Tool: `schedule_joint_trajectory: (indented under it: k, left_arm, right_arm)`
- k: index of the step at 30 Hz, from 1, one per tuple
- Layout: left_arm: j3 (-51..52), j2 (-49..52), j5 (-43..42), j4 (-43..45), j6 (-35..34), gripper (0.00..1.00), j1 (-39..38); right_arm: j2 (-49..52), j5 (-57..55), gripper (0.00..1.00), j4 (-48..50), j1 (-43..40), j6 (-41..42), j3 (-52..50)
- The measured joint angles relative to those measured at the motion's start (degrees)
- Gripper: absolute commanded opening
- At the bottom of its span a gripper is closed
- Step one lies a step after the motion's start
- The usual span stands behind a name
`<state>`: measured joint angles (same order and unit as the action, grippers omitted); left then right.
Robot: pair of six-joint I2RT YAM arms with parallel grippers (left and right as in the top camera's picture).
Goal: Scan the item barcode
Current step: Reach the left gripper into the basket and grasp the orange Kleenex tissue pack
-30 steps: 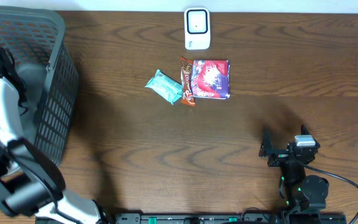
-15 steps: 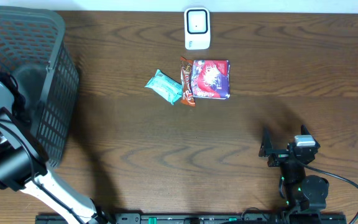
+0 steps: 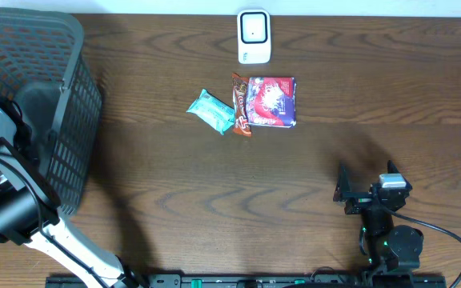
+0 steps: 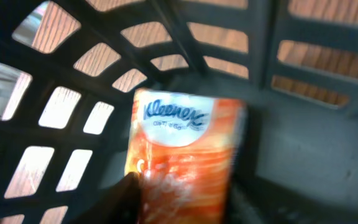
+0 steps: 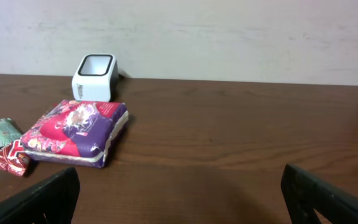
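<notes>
**Square up the grip on the tissue pack before lifting**

The Kleenex pack (image 4: 182, 162) lies inside the basket (image 3: 74, 96), well apart from the scanner (image 3: 254, 36). The left tool (image 4: 176, 211) stands partway open at the pack, with one dark finger (image 4: 118, 200) at its lower left edge. Whether it grips cannot be told. The right tool (image 5: 179, 186) gapes wide, empty. Best to pinch across the pack's short width, clear of the mesh. Its long axis runs away from the wrist, logo end farthest. No barcode shows on this face, so the pack probably needs turning.
</notes>
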<state>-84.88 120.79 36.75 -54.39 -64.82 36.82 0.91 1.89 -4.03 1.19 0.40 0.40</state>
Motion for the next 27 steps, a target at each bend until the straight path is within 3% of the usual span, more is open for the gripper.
schedule_joint_trajectory:
  k: [6, 7, 10, 12, 15, 22, 27]
  left_arm:
    - [0.0, 0.0, -1.4, -1.9, 0.1, 0.41, 0.0]
    - [0.0, 0.0, -1.9, -2.4, 0.1, 0.43, 0.0]
    - [0.1, 0.0, -3.5, -2.9, 0.2, 0.62, 0.0]
    - [0.2, 0.0, -3.7, -3.1, -0.1, 0.61, 0.0]
    - [0.2, 0.0, -4.2, -3.0, -0.2, 0.08, 0.0]
    - [0.0, -0.3, -4.8, -3.3, 2.4, 0.07, 0.0]
    - [-0.7, -3.1, -10.7, -3.3, 7.0, 0.07, 0.2]
  right_arm:
    - [0.0, 0.0, 0.99, 0.0, 0.0, 0.0, 0.0]
    - [0.0, 0.0, 0.99, 0.0, 0.0, 0.0, 0.0]
    - [0.0, 0.0, 0.99, 0.0, 0.0, 0.0, 0.0]
    - [0.0, 0.0, 0.99, 0.0, 0.0, 0.0, 0.0]
    - [0.0, 0.0, 0.99, 0.0, 0.0, 0.0, 0.0]
    - [0.0, 0.0, 0.99, 0.0, 0.0, 0.0, 0.0]
    - [0.0, 0.0, 0.99, 0.0, 0.0, 0.0, 0.0]
